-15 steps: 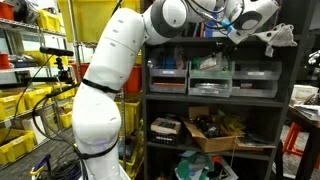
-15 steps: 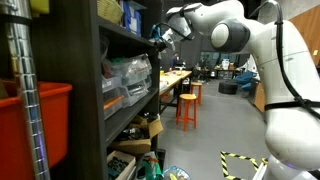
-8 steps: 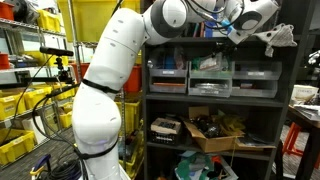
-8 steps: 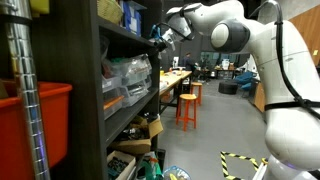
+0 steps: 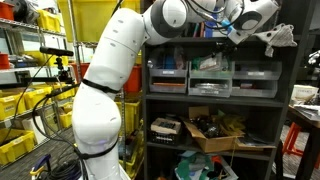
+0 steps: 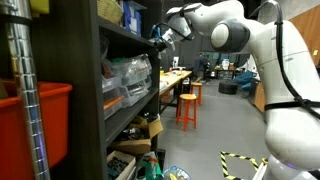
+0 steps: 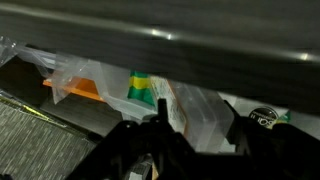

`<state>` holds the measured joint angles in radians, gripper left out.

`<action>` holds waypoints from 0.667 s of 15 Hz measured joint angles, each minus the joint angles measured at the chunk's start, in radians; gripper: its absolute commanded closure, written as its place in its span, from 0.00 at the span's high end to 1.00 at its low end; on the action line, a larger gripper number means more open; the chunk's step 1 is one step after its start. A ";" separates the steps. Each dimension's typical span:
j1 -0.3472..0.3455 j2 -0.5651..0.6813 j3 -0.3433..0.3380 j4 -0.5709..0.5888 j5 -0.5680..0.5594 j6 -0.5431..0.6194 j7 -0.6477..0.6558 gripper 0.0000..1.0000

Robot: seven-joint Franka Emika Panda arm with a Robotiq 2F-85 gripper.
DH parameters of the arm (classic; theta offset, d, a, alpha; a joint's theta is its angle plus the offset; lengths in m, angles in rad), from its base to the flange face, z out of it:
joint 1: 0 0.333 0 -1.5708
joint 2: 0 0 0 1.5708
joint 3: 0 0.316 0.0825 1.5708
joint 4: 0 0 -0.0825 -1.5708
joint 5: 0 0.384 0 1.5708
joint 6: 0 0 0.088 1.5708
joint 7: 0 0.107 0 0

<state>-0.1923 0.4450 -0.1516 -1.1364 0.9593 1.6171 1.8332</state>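
Note:
My gripper (image 7: 197,125) reaches into the top level of a dark shelf unit (image 5: 146,110), seen high up in both exterior views (image 6: 160,38). In the wrist view its two black fingers (image 7: 160,122) stand on either side of a clear plastic packet (image 7: 195,108) and press its sides. Just behind the packet lie a green and yellow pack (image 7: 140,88) and an orange item (image 7: 75,90) under thin plastic. The gripper (image 5: 235,30) is partly hidden by the wrist in that exterior view.
A dark shelf board (image 7: 160,40) hangs close above the gripper. Clear bins (image 5: 210,75) fill the level below, and a cardboard box (image 5: 215,130) sits lower down. Yellow crates (image 5: 15,105), a red bin (image 6: 45,115) and an orange stool (image 6: 187,108) stand around.

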 measured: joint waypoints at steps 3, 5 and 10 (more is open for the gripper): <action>0.000 0.000 0.000 0.000 0.000 0.000 0.000 0.55; 0.000 0.000 0.000 0.000 0.000 0.000 0.000 0.55; 0.000 0.000 0.000 0.000 0.000 0.000 0.000 0.55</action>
<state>-0.1923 0.4450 -0.1516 -1.1364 0.9593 1.6172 1.8332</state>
